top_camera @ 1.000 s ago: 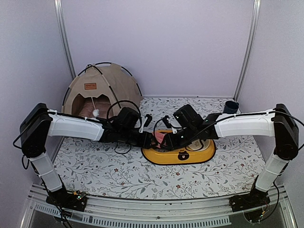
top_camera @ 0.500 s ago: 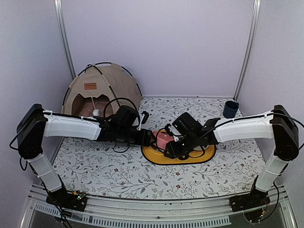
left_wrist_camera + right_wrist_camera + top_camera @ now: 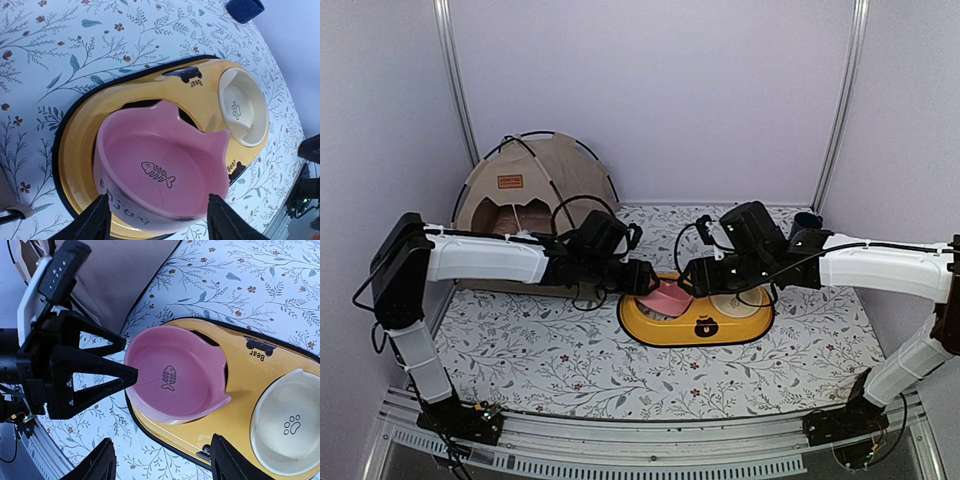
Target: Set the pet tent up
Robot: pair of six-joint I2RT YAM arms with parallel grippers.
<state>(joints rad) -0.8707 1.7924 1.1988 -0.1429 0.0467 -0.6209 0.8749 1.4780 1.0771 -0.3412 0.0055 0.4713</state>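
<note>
Now, left gripper [image 3: 157, 210] open, right gripper [image 3: 161, 441] open, pink bowl [image 3: 172, 377] between.

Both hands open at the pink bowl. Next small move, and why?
Probably keep the left hand by the bowl and bring the right hand back down to close on it. Both stand open on either side of the pink bowl, gripping nothing, and the bowl still sits tilted over the yellow stand's opening. A dark gap shows at its eared edge, so check the seating afterwards.
</note>
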